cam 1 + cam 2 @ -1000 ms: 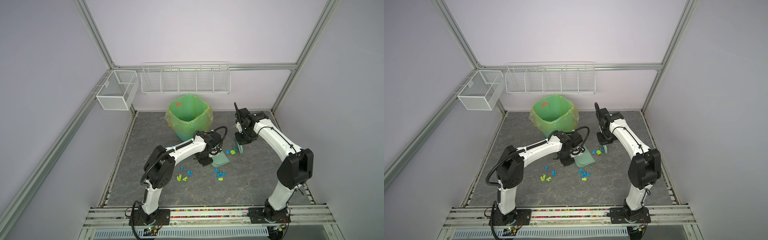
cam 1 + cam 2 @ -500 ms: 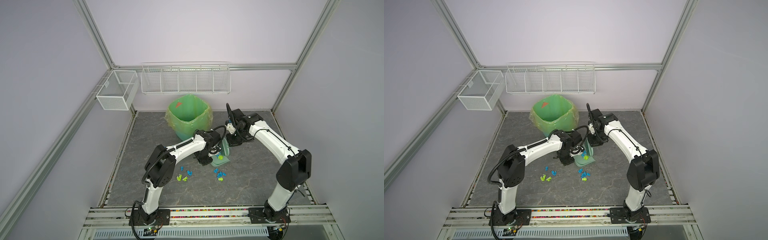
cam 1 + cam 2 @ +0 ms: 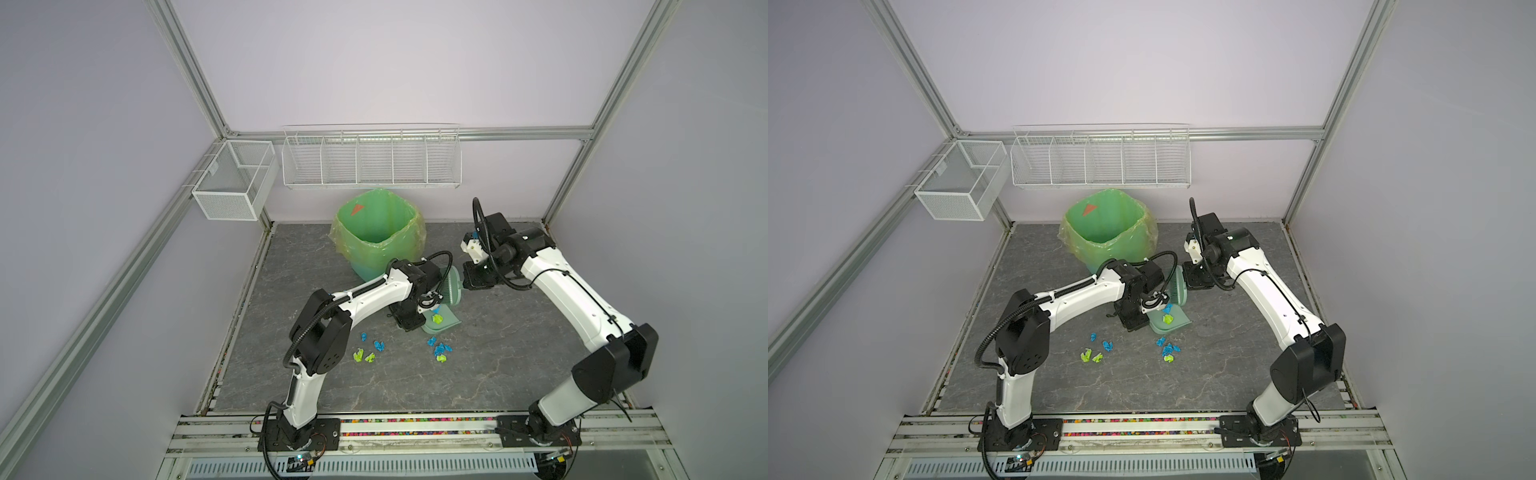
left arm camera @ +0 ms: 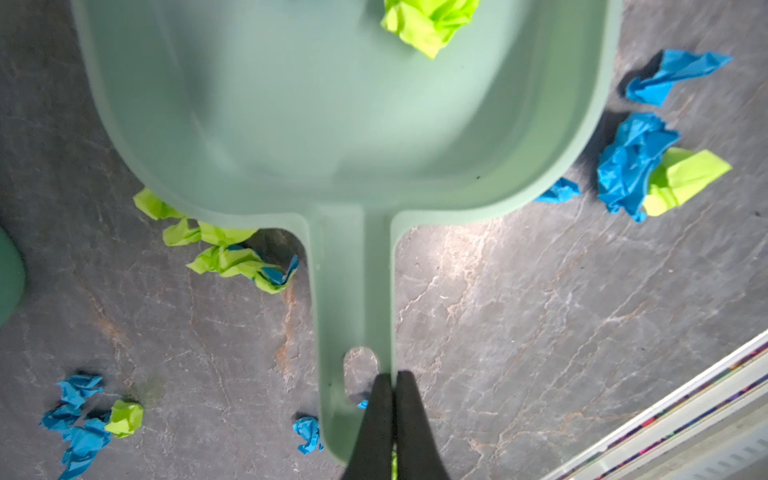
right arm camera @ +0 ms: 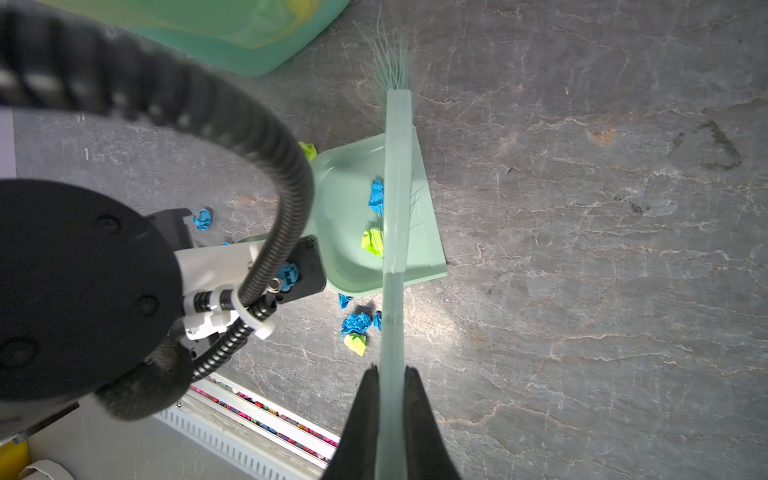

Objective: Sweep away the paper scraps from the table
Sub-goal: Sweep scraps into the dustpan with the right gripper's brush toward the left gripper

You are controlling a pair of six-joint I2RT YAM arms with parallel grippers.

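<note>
On table [image 3: 498,365]: left pincer [image 4: 392,376] clamps dustpan [image 4: 332,124] handle; right pincer [image 5: 392,370] clamps brush [image 5: 398,145].

Dial centred on table [image 3: 498,374] in both top views, 12 o'clock at back wall.

- Blocked at 12: lined green bin [image 3: 376,232], wire shelf [image 3: 370,158] on wall above it.
- Crowded at centre: dustpan [image 3: 444,326] flat on table, brush [image 3: 452,286] just beside it toward 12.
- Left arm [image 3: 365,299] stretched in from 7, right arm [image 3: 569,291] arching in from 4.
- Paper scraps [image 3: 440,351] strewn near dustpan toward 6 and 7.
- Wide bare stretch from 4 round to 6, between dustpan, right arm and front rail.
- Slim gap at 1, between bin and right arm.
- Narrow bare lane at 9 to 10, along left rail.
</note>
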